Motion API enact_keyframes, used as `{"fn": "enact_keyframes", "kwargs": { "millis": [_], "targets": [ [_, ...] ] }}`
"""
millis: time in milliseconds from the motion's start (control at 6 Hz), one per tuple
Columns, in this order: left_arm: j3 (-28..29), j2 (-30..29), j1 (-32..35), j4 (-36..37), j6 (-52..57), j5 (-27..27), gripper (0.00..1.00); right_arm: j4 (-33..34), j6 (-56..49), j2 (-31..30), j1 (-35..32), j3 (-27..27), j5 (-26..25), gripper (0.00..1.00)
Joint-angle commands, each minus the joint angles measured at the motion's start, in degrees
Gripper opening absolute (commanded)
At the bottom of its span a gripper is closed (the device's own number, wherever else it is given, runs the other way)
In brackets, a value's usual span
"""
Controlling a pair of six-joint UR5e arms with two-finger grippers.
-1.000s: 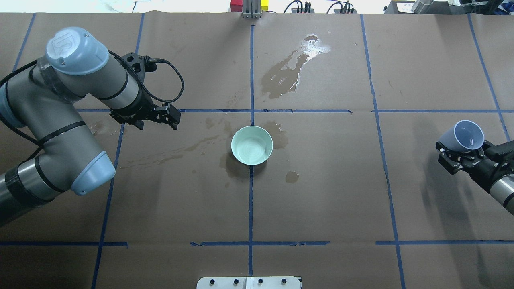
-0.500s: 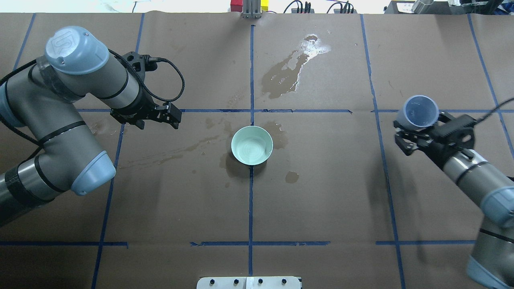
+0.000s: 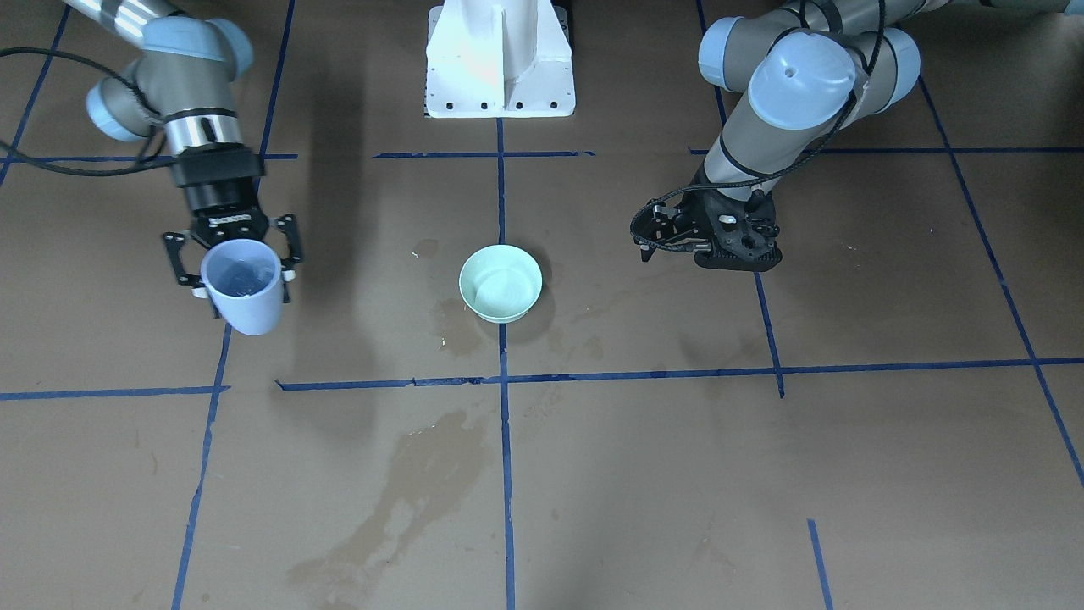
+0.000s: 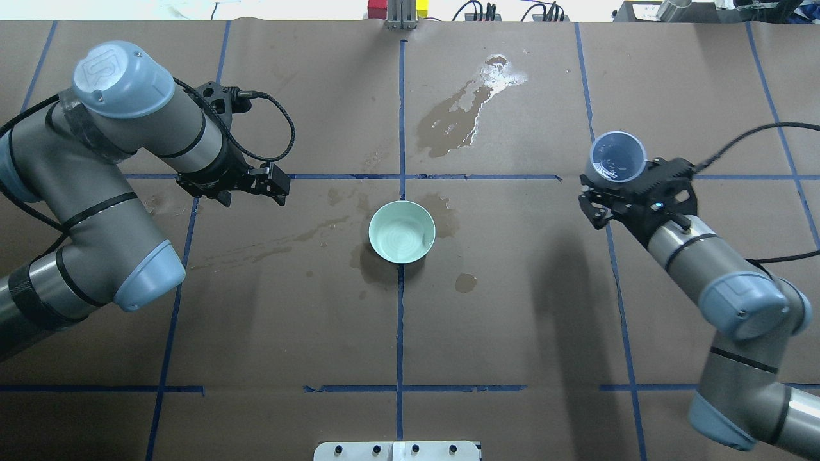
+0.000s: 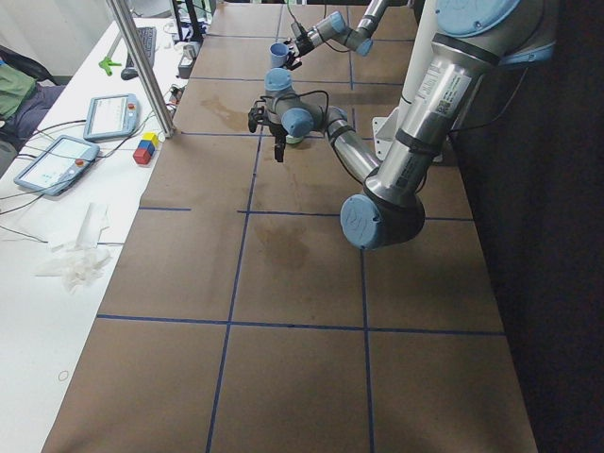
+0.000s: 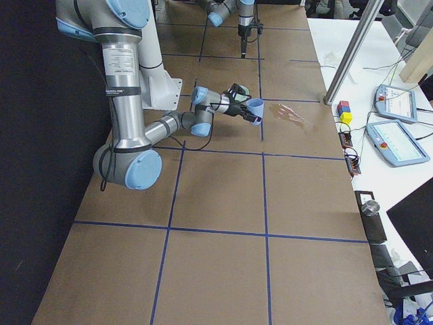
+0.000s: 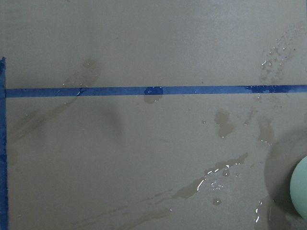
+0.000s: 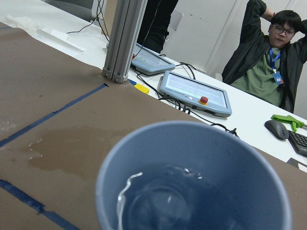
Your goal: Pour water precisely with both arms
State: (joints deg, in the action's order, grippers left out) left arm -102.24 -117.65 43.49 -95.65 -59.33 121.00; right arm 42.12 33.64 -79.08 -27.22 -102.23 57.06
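overhead exterior: water rides in the cup, bowl waits mid-table

we see the right gripper (image 4: 620,180) clamped around a blue cup (image 4: 635,148), carried upright in the air, well apart from the green bowl (image 4: 373,224) that sits on the centre tape line. the water (image 8: 163,206) is inside that cup: in the right wrist view it shows as a thin glossy sheen low down, so we judge the cup far from full.

handling call: the cup looks like light, stiff plastic with a smooth wall, and the fingers take it on the sides below the rim, which seems the sensible place. the liquid will slosh with any jerk, so we'd want a slow carry and a gentle tilt over the bowl.

across the table, the left gripper (image 4: 274,184) hovers beside the bowl, near but not touching, holding nothing we can see; its fingers are parted. we'd guess it is there to steady the bowl.

the bowl's floor shows faint rings; whether any water lies in it we cannot tell. wet patches (image 4: 455,125) darken the brown paper (image 4: 512,320) around and beyond it.
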Motion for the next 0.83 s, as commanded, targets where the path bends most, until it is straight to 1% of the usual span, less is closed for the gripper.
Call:
{"fn": "enact_keyframes", "kwargs": {
  "millis": [0, 167, 333, 500, 667],
  "targets": [
    [0.0, 0.0, -0.1, -0.1, -0.1, 0.0, 1.0, 17.0, 1.5, 10.0, 2.0, 0.2, -0.3, 0.0],
    [0.0, 0.0, -0.1, -0.1, -0.1, 0.0, 1.0, 24.2, 1.9, 13.7, 5.4, 0.6, -4.8, 0.0],
    [0.0, 0.0, -0.1, -0.1, -0.1, 0.0, 1.0, 27.3, 1.9, 15.7, 8.1, 1.8, -7.6, 0.0],
    [0.0, 0.0, -0.1, -0.1, -0.2, 0.0, 1.0, 27.6, 1.9, 16.0, 10.3, 2.9, -10.5, 0.0],
    [0.0, 0.0, -0.1, -0.1, -0.2, 0.0, 1.0, 28.2, 1.8, 17.6, 11.0, 5.9, -12.6, 0.0]
  ]
}}
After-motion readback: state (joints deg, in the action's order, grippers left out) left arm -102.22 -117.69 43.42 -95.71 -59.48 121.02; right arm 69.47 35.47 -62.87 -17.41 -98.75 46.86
